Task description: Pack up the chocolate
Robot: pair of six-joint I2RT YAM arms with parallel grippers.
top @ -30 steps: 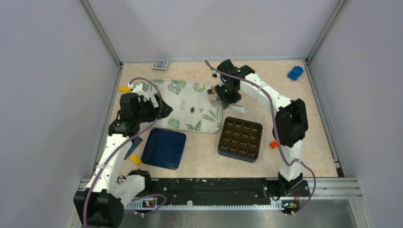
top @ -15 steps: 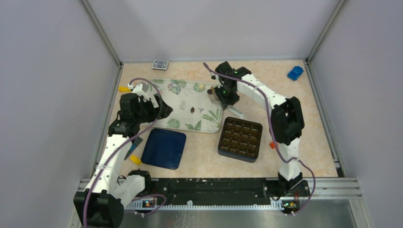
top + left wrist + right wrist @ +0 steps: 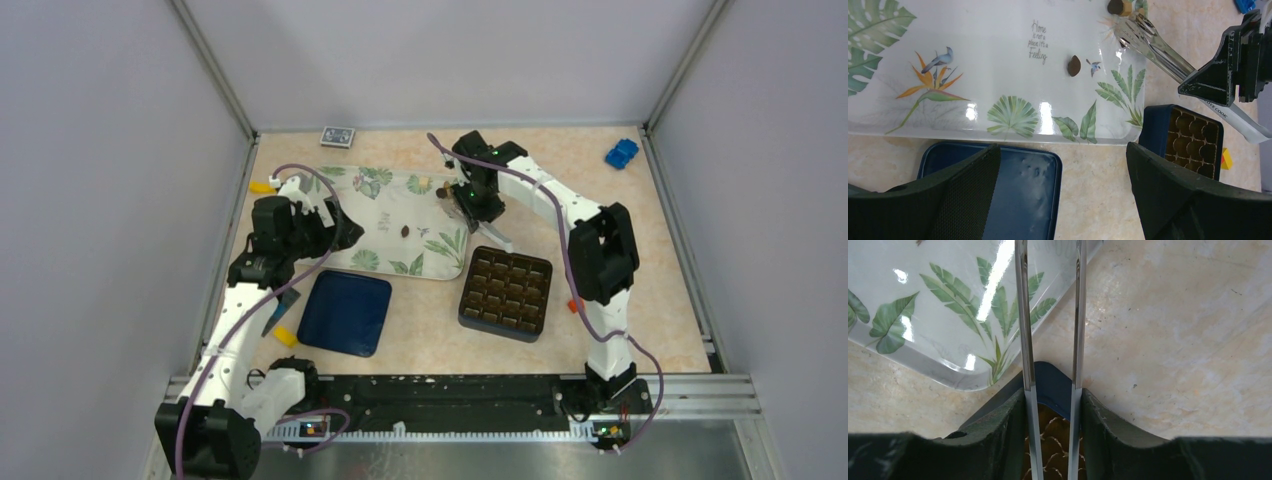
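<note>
One dark-brown chocolate [image 3: 404,230] lies mid-tray on the leaf-printed tray [image 3: 380,255]; it also shows in the left wrist view [image 3: 1074,65]. Two more pieces, brown [image 3: 1115,6] and tan [image 3: 1128,7], sit at the tray's far right corner [image 3: 441,193]. My right gripper [image 3: 480,203] is shut on metal tongs [image 3: 1158,47], whose slightly parted tips lie just beside those pieces. In the right wrist view the tongs' arms [image 3: 1023,315] run between my fingers [image 3: 998,425]. The dark gridded box [image 3: 507,292] stands right of the tray. My left gripper [image 3: 1060,165] is open and empty over the tray's left part.
A blue lid [image 3: 345,313] lies in front of the tray. Yellow blocks [image 3: 262,186] [image 3: 285,336] lie at the left, an orange block [image 3: 575,304] right of the box, a blue toy [image 3: 621,153] far right, a small patterned box [image 3: 338,136] at the back.
My right gripper with the tongs has shifted slightly down at the tray corner. The left arm has not moved.
</note>
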